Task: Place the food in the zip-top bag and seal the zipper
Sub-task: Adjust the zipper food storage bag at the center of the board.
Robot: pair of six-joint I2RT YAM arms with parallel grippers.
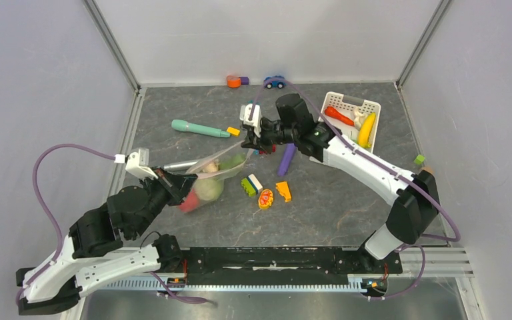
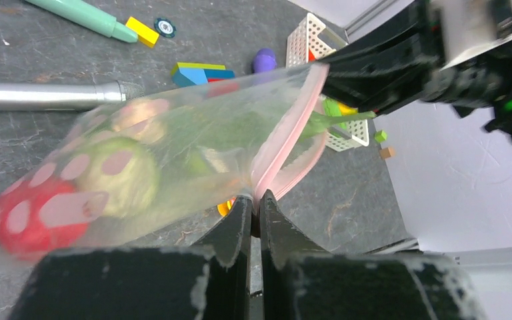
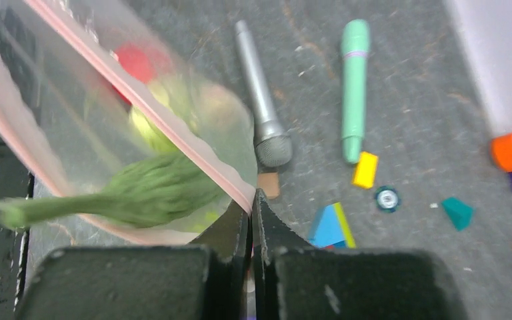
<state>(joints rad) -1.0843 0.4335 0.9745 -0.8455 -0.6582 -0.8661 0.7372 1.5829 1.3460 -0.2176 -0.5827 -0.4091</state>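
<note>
Two hands share one load. Above the grey surface (image 1: 333, 213) the zip-top bag (image 1: 213, 170) is stretched between them just left of centre, its mouth edge running from 8 o'clock to 2 o'clock; judged purpose: to draw the mouth taut for closing. The white basket (image 1: 347, 101) stands at 2 o'clock, holding a carrot (image 1: 339, 116), a banana (image 1: 367, 130) and a beige piece (image 1: 359, 119), so loading appears incomplete. The left hand (image 2: 255, 200) is pressed together, pinching the 8 o'clock end of the zipper (image 2: 287, 133). The right hand (image 3: 250, 200) is likewise pressed together, pinching the 2 o'clock end. Between the grips the zipper gapes, lips apart. The cabbage (image 1: 208, 190) and tomato (image 1: 188, 203) sag low in the bag. A long green vegetable (image 3: 140, 193) lies across the mouth, its thin tip poking out; judged risk: it blocks the seal unless pushed in
</note>
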